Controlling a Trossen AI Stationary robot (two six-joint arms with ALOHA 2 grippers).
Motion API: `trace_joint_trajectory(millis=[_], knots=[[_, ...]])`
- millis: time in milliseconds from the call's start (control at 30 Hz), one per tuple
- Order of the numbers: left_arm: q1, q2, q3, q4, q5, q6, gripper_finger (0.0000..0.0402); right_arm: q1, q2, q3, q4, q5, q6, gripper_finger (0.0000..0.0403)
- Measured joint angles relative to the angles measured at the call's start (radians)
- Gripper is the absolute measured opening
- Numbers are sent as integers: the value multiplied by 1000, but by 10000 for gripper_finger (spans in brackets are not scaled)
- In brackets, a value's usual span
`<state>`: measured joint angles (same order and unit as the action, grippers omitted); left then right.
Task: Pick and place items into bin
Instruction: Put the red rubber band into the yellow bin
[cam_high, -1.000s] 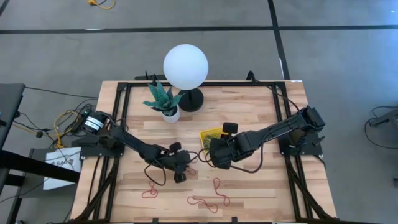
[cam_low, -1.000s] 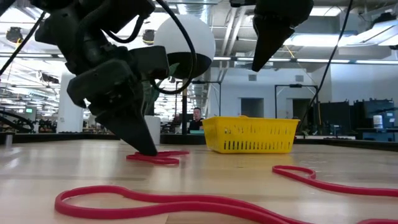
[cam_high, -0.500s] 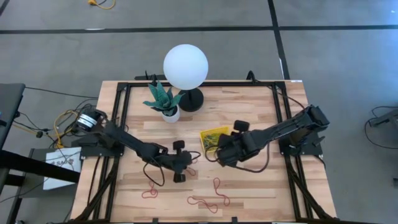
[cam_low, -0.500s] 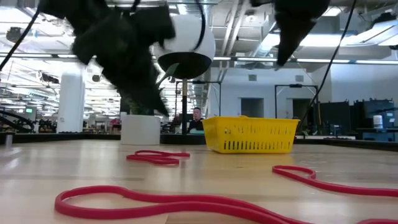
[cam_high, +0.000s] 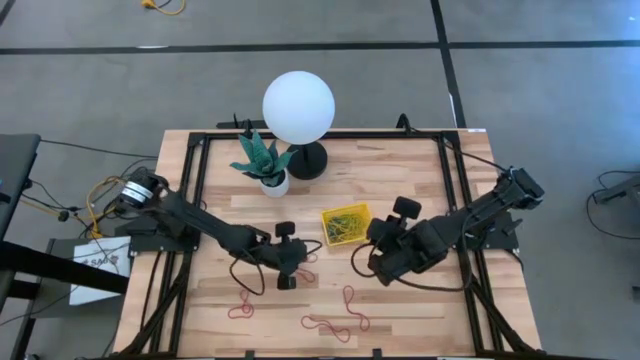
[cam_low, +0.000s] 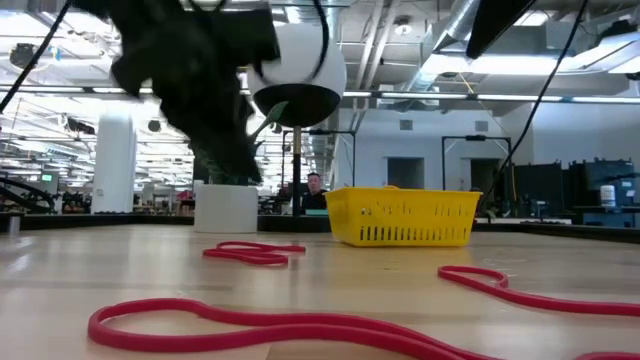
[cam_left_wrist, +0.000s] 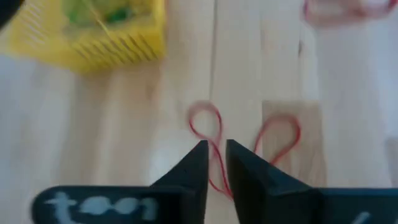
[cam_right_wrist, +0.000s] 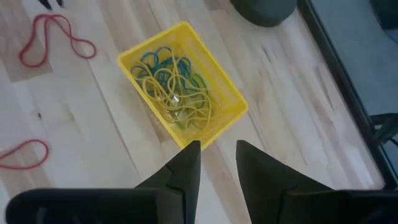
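Observation:
The yellow bin (cam_high: 345, 223) (cam_low: 403, 217) (cam_right_wrist: 180, 87) sits near the table's middle with yellow, green and blue bands piled in it. Several red bands lie flat on the wood (cam_high: 305, 255) (cam_high: 348, 297) (cam_high: 335, 325) (cam_high: 240, 308). My left gripper (cam_high: 290, 262) (cam_left_wrist: 216, 149) hangs above one red band (cam_left_wrist: 211, 124) (cam_low: 255, 252) with its fingers shut to a slit, touching nothing. My right gripper (cam_high: 380, 250) (cam_right_wrist: 214, 149) is open and empty, raised to the right of the bin and pointing toward it.
A white plant pot (cam_high: 272, 180) and a white globe lamp (cam_high: 298, 108) on a black base stand behind the bin toward the far edge. Black cables loop beside the left arm (cam_high: 250, 275). A person shows far behind the table (cam_low: 317, 190). Bare wood lies on the near right.
My left gripper has risen from the table, where its tip stood at the red band; the band stays flat in the same place. My right gripper has drawn back from over the bin toward the table's right edge, climbing out of the low view.

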<state>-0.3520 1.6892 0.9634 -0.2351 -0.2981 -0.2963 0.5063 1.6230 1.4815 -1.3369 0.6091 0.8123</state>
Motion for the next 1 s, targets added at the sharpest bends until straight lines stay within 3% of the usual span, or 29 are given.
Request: trace_joint_trajectory(millis=[100, 267, 433, 833, 1000], knots=[[5, 65, 1, 12, 41, -1, 80, 11, 8, 0, 6, -5, 12, 98], [7, 115, 3, 24, -14, -6, 135, 24, 8, 0, 6, -9, 32, 98], [12, 114, 1, 24, -7, -45, 161, 26, 8, 0, 6, -9, 29, 98], [13, 110, -86, 129, 2, -115, 136, 26, 8, 0, 6, -9, 28, 98], [12, 110, -87, 142, 10, -91, 97, 26, 8, 0, 7, -9, 28, 98]])
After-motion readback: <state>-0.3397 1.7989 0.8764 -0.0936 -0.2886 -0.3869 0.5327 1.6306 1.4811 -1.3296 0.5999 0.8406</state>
